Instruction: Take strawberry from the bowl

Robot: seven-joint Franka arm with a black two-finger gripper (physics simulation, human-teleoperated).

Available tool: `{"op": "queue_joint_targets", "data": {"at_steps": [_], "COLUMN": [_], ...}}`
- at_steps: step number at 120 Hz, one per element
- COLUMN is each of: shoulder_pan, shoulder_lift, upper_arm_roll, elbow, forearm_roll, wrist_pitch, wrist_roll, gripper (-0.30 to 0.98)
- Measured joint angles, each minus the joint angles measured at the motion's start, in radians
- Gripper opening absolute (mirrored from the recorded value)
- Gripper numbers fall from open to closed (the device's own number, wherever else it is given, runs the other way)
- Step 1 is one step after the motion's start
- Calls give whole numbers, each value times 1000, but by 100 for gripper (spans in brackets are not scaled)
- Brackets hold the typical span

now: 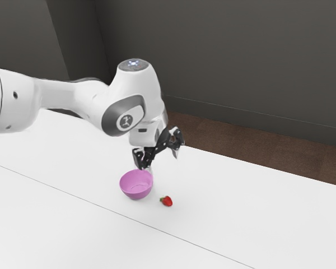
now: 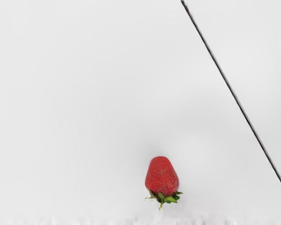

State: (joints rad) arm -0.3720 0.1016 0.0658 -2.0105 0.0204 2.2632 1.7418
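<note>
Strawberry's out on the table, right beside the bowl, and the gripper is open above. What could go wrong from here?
The open gripper hangs close to the bowl in the exterior view; lowering or swinging it might clip the rim. The strawberry lies loose on its side, so a nudge could roll it. It is already out of the bowl, so another grasp may add risk for little gain.

Worktop [image 1: 257, 207], white, crossed by thin dark seam [image 2: 246, 117] | Floor [image 1: 269, 145], brown, beyond worktop | Wall [image 1: 241, 56], dark grey, behind worktop, with baseboard [image 1: 241, 119] at its foot
</note>
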Motion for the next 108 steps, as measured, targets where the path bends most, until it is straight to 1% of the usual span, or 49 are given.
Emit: {"op": "queue_joint_targets", "data": {"at_steps": [6,15,21,27,36,39,53,65,79,108], "shoulder_pan": [-3,-52,-58,-17,108,139,172,183,182,182], "shoulder_lift": [-59,-124,-159,-184,-221,-233,-232,-230,-234,-238], "upper_arm_roll": [4,62,81,88,91,91,115,117,116,112], "elbow": [61,155,232,307,344,350,375,373,372,372], "forearm_roll": [-3,-2,-3,0,2,2,-5,-6,-32,-27], "wrist_pitch": [-51,-158,-248,-354,-495,-548,-691,-760,-790,-816], "wrist_roll": [-74,-181,-258,-334,-461,-528,-740,-892,-1038,-1264], "gripper": [63,65,66,66,67,67,68,68,68,69]}}
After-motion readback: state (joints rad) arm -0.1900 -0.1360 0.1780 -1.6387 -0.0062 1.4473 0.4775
